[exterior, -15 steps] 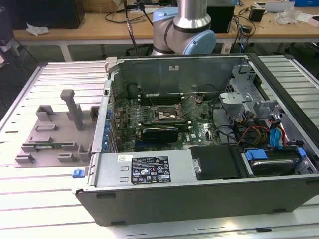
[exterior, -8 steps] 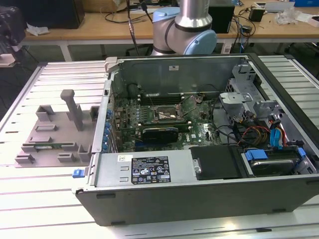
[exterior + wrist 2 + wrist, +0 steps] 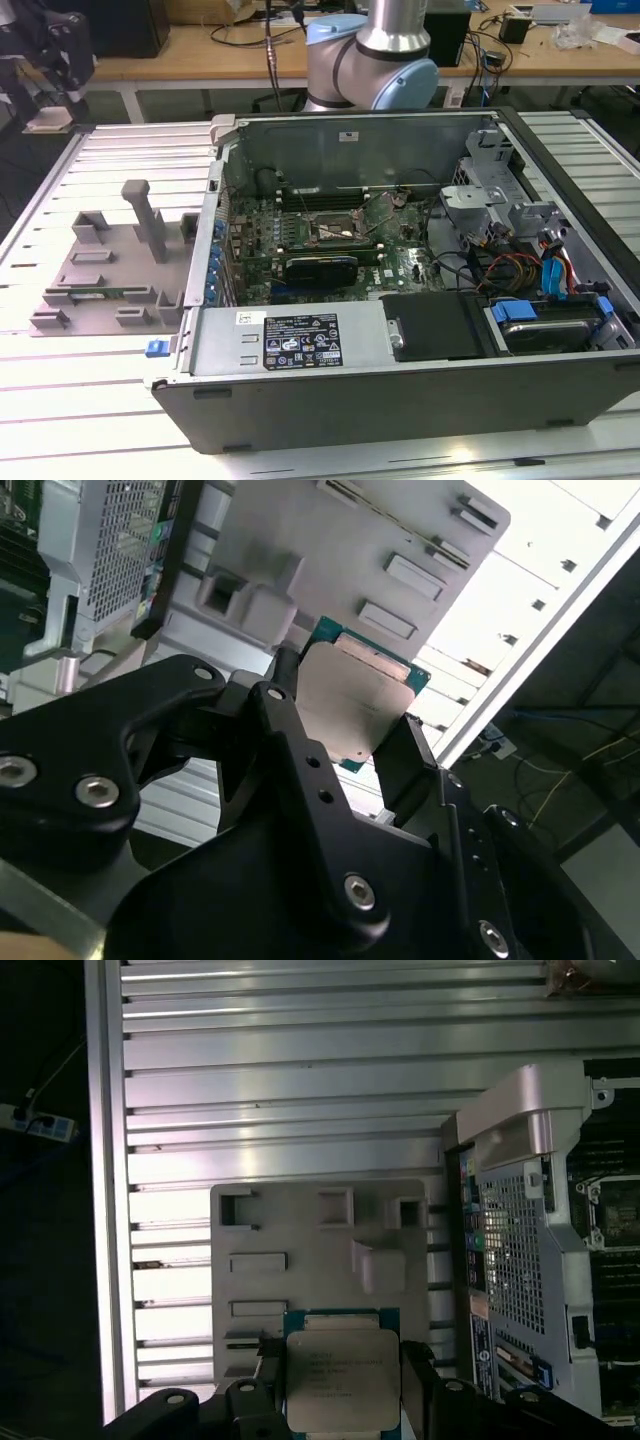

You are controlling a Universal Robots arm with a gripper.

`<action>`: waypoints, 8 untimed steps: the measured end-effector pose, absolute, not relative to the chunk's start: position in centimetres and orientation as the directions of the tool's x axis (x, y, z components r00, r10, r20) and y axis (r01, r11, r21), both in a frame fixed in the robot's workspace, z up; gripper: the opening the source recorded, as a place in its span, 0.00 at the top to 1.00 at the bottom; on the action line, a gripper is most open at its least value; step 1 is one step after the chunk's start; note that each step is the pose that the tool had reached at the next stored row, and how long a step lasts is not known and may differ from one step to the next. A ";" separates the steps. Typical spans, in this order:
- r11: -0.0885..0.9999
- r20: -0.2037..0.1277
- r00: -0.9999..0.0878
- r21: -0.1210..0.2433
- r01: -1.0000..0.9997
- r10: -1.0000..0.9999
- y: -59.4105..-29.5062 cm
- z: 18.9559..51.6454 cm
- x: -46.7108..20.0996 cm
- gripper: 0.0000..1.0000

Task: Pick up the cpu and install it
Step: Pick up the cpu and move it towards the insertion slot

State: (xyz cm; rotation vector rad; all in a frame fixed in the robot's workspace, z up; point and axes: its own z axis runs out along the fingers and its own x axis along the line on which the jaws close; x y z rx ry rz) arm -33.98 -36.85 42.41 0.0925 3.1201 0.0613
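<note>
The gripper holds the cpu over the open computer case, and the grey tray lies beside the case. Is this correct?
Not quite. The gripper holds the cpu over the grey tray, not over the computer case: the first wrist view shows the tray behind it. The tray does lie beside the case.

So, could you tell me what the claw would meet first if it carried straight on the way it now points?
Probably the flat grey plastic tray: in the first wrist view the claw, shut on the small silver-topped square chip, points at it. Depth is unclear.
</note>
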 end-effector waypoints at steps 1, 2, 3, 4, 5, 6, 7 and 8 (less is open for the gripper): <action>0.997 -0.018 -0.998 0.040 0.059 0.060 -36.8 42.4 -33.4 0.45; 0.997 -0.018 -0.998 0.040 0.059 0.060 -36.8 42.4 -33.1 0.45; 0.997 -0.018 -0.998 0.040 0.059 0.060 -36.8 42.4 -32.8 0.45; 0.997 -0.018 -0.998 0.040 0.059 0.060 -36.8 42.4 -32.3 0.45; 0.997 -0.018 -0.998 0.040 0.059 0.060 -36.8 42.4 -32.1 0.45; 0.997 -0.018 -0.998 0.040 0.059 0.060 -36.8 42.4 -31.4 0.45; 0.997 -0.018 -0.998 0.040 0.059 0.060 -36.8 42.4 -30.9 0.45; 0.997 -0.018 -0.998 0.040 0.059 0.060 -36.8 42.4 -30.6 0.45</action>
